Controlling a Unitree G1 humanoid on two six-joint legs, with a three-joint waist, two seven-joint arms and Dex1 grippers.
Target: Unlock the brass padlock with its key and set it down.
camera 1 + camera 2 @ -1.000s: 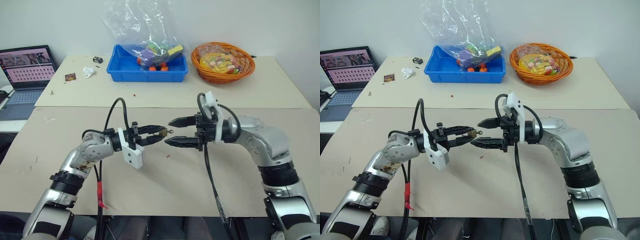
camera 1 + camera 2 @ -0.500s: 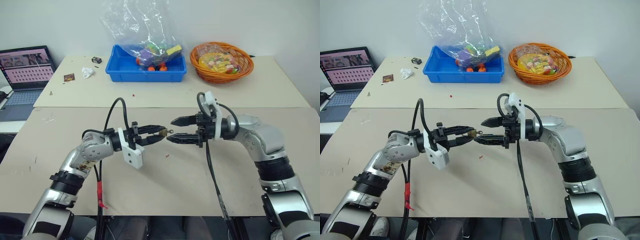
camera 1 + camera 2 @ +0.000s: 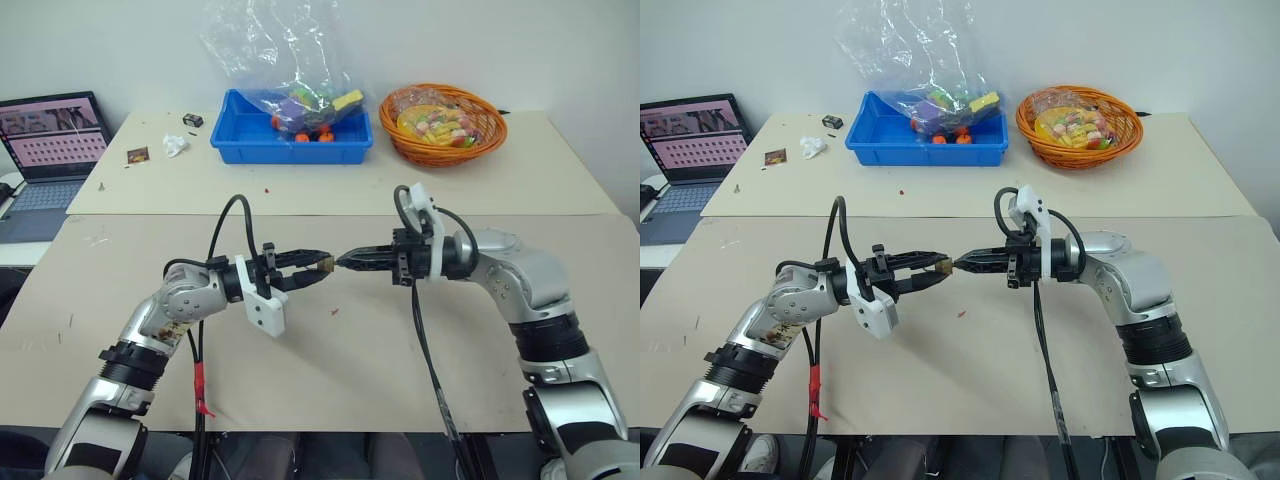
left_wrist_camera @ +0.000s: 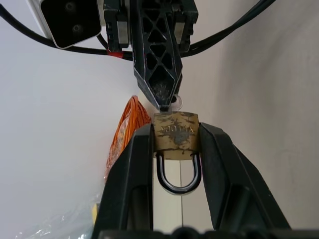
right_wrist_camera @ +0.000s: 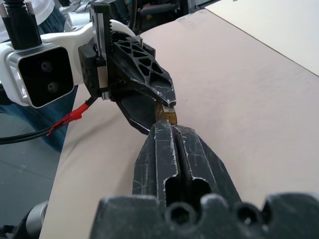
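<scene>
Nearest, 2 grippers meet tip to tip above the tan table (image 3: 330, 370), both held level.

Item 1: left gripper (image 3: 314, 268), clamped on the brass padlock (image 4: 175, 135); its 2 fingers (image 4: 130, 169) press the sides of the squarish yellow-gold body, with the silver shackle curving back between them. The padlock is off the table, in the air between the 2 arms.

Item 2: right gripper (image 3: 348, 262), fingers pressed together, tip touching the padlock's end away from the shackle. A small silver ring, part of the key (image 4: 175, 103), peeks out beside that tip; whether the key is pinched cannot be told.

Item 3: tiny red speck (image 3: 335, 311) on the table under the grippers.

Item 4, farther back on the second table (image 3: 560, 170): blue bin (image 3: 292, 140) holding a clear plastic bag (image 3: 275, 50) with colourful pieces; orange wicker basket (image 3: 444, 122) of mixed items to its right; crumpled white scrap (image 3: 177, 145) and small dark card (image 3: 140, 154) to the bin's left.

Item 5, far left: open laptop (image 3: 50, 135) with lit screen.
</scene>
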